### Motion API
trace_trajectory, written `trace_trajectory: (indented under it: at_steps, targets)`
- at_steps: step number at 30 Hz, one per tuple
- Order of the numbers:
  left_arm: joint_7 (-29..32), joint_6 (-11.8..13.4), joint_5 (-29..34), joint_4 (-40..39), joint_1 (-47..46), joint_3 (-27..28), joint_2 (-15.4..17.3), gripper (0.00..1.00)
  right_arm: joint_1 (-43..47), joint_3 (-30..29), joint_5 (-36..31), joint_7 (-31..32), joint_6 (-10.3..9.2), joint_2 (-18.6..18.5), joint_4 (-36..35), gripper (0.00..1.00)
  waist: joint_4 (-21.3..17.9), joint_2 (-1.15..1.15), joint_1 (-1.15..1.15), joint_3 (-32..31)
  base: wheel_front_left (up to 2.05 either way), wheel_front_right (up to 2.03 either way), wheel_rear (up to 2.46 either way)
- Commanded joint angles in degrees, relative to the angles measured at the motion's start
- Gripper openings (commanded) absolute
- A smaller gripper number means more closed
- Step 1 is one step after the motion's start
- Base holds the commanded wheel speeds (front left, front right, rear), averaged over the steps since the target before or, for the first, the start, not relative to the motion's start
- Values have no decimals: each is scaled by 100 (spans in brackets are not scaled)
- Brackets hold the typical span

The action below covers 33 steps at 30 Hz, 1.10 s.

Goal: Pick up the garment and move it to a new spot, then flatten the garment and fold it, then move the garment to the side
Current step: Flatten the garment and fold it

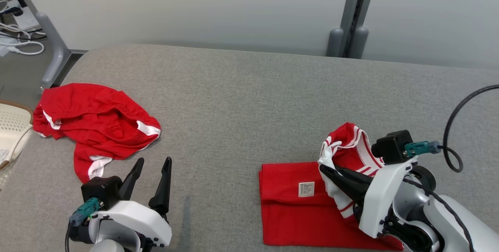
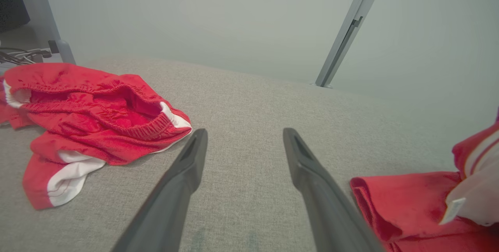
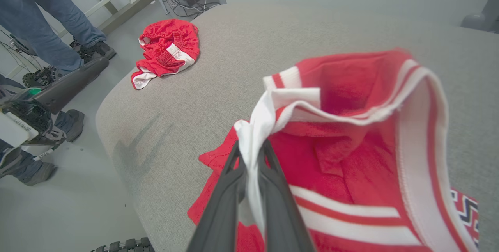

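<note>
The garment (image 1: 296, 209) is red with white striped trim and lies partly folded on the grey padded table (image 1: 249, 100) at the lower right, a white label showing. My right gripper (image 1: 325, 170) is shut on its white trimmed edge and holds that edge lifted above the flat part; in the right wrist view the cloth (image 3: 351, 135) bulges up from between the closed fingers of the right gripper (image 3: 251, 150). My left gripper (image 1: 154, 162) stands open and empty at the lower left, apart from the garment (image 2: 409, 201). Its fingers spread wide in the left gripper (image 2: 245, 135) view.
A second red garment, crumpled shorts (image 1: 97, 123) (image 2: 89, 115) (image 3: 167, 45), lies at the table's left side. A pale basket (image 1: 11, 127) sits past the left edge. A person's legs (image 3: 50, 22) stand beyond that edge. Grey posts (image 1: 353, 29) rise behind the table.
</note>
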Motion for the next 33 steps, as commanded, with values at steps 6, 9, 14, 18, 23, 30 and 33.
trace_trajectory:
  at_steps: [6, 9, 14, 18, 23, 30, 33]
  targets:
    - [-43, -26, -30, 88, -98, -11, 0, 100, -272, 275, 81, -8, 5, 205, 386, 0, 232, 0, 0, 23, 0, 0, 0]
    - [-62, -29, -39, 106, -117, -25, -8, 100, -362, 442, 151, -72, 5, 306, 571, 0, 300, 0, 0, 12, 0, 0, 0]
    - [-61, -25, -51, 121, -148, -41, 1, 100, -511, 657, 282, -211, 5, 436, 908, 0, 352, 0, 0, 16, 0, 0, 0]
    - [-58, -5, -63, 120, -155, -38, 24, 100, -634, 763, 373, -284, 5, 468, 1158, 47, 353, 0, 0, 32, 0, 0, 0]
    - [-42, 29, -73, 100, -162, -42, 47, 100, -722, 927, 564, -514, 5, 493, 1103, 100, 297, 0, 0, 41, 0, 0, 0]
    - [4, 84, -58, 28, -70, -58, 114, 100, -708, 937, 1114, -1269, 5, 226, 481, 100, 73, 0, 0, -83, 0, 0, 0]
    - [3, 97, -46, -37, -19, -58, 153, 100, -641, 766, 1199, -1529, 5, -34, 288, 100, -46, 0, 0, -135, 0, 0, 0]
